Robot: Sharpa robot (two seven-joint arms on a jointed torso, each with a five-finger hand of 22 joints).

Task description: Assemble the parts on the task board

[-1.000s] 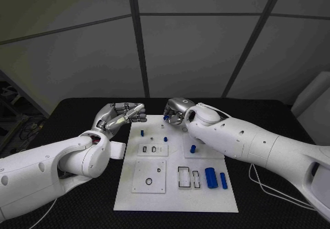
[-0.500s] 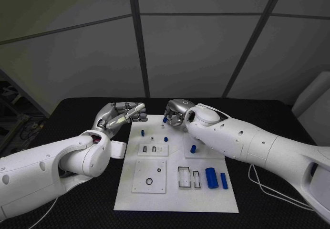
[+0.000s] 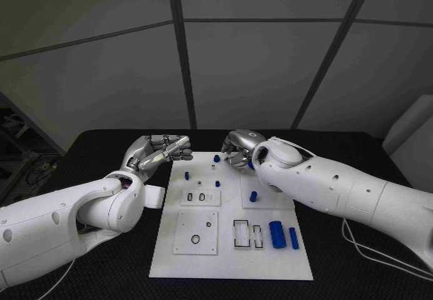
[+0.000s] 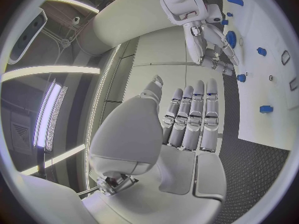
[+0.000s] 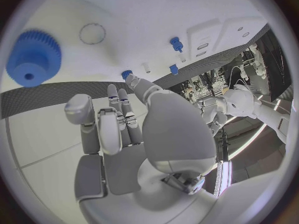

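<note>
**A:** Which of our hands is better placed for the next part?

**B:** The right hand (image 3: 237, 147). It hovers over the far edge of the task board (image 3: 230, 265), and a small blue peg (image 3: 216, 158) stands just beside it, on the side toward our left arm. In the right wrist view the fingers (image 5: 115, 122) are curled in toward the palm with nothing between them, so we judge it partly open and holding nothing.

**A:** And the left hand (image 3: 161, 150)?

**B:** Off the board, above the black surface (image 3: 108, 140) beyond the board's far left corner. Its fingers (image 4: 193, 117) lie side by side and stretched out straight — we see no part in them either.

**A:** What about the gear?

**B:** The blue gear (image 5: 32, 58) shows large in the right wrist view, lying flat on the white plate with its bore facing up, beyond the fingertips of the right hand and clear of them. In the head view the right arm covers that spot, so we cannot place it there.

**A:** So what does the move turn on?

**B:** We'd say reach — both gear and peg lie close ahead of the right hand, well apart from the two blue cylinders (image 3: 276, 232) lying lengthwise near our end of the board. The right hand would have to spread its fingers first.
</note>
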